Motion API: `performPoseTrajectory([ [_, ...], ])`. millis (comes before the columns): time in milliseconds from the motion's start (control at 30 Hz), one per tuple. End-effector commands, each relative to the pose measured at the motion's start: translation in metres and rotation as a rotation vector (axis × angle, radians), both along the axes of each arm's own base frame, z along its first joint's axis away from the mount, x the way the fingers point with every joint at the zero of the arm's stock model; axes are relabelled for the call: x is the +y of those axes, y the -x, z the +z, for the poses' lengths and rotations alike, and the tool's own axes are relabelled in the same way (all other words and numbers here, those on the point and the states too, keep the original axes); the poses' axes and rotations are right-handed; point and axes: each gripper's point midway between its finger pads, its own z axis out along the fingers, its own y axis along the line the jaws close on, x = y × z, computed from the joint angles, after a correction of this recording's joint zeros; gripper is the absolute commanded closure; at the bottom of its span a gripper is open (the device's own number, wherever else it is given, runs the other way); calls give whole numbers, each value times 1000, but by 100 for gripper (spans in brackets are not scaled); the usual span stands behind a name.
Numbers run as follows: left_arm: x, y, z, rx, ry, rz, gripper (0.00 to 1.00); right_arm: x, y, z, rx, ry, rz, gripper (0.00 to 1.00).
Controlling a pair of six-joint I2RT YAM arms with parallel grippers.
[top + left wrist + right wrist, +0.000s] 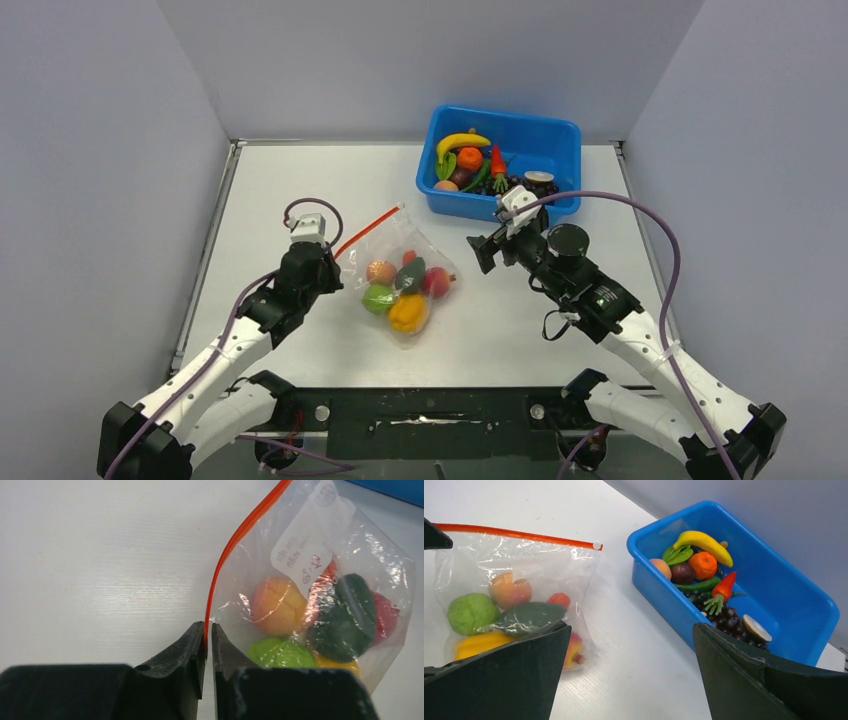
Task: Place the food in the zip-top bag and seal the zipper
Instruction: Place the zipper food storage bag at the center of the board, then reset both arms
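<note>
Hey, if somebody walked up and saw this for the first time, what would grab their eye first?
Probably the clear zip-top bag mid-table, stuffed with bright toy food, its orange-red zipper pinched at one end by the shut left pincer. Next, the vivid blue bin at the far right, holding more toy produce, with the right pincer gaping open just right of the bag.

The left gripper [208, 632] is stretching forward, its jaws pinching the thin orange-red zipper strip [235, 540]; the right gripper [631, 630] is hovering, angled inward, its jaws spread wide apart.
</note>
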Motion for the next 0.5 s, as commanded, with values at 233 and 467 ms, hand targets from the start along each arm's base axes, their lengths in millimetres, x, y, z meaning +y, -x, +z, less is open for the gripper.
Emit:
performPoseTrajectory([
  [233,16,-11,38,-90,102,170,56,4,-6,0,154,-178,-103,2],
  [467,5,-11,82,-154,163,104,34,17,-10,-1,256,-283,-127,2],
])
